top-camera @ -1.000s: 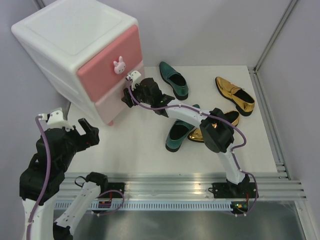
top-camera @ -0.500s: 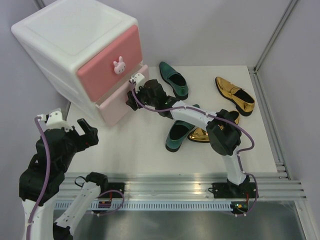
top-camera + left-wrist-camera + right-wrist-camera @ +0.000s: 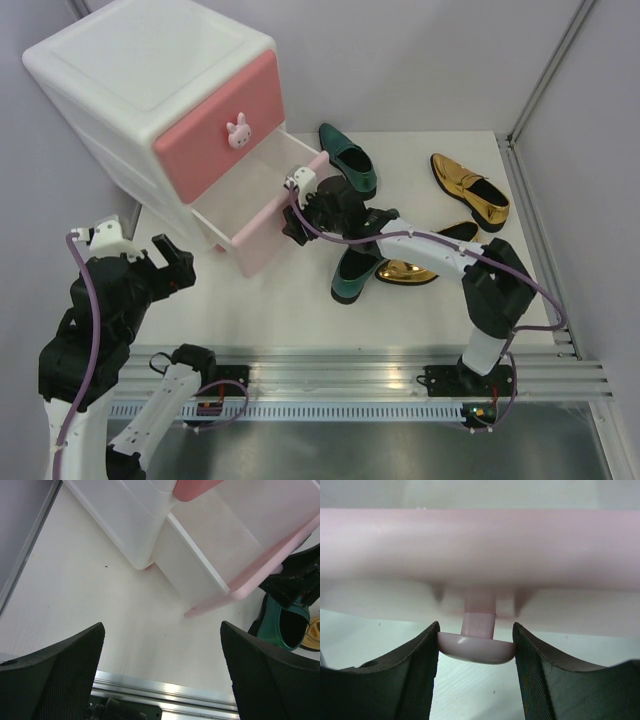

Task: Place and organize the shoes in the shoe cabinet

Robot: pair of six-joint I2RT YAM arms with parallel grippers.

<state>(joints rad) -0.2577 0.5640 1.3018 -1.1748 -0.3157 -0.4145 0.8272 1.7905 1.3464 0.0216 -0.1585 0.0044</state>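
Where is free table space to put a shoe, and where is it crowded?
Free: the table between the lower drawer and the left claw; between the far green shoe and the far gold shoe. Crowded: by the right claw, shut on the knob, where the near shoes lie together.

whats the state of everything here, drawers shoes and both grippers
upper drawer, shut
lower drawer, pulled out, no shoes inside
right gripper, shut on lower drawer's knob
left gripper, open, empty
far green shoe, on the table
near green shoe, on the table, partly under right arm
far gold shoe, on the table
near gold shoe, on the table against near green shoe
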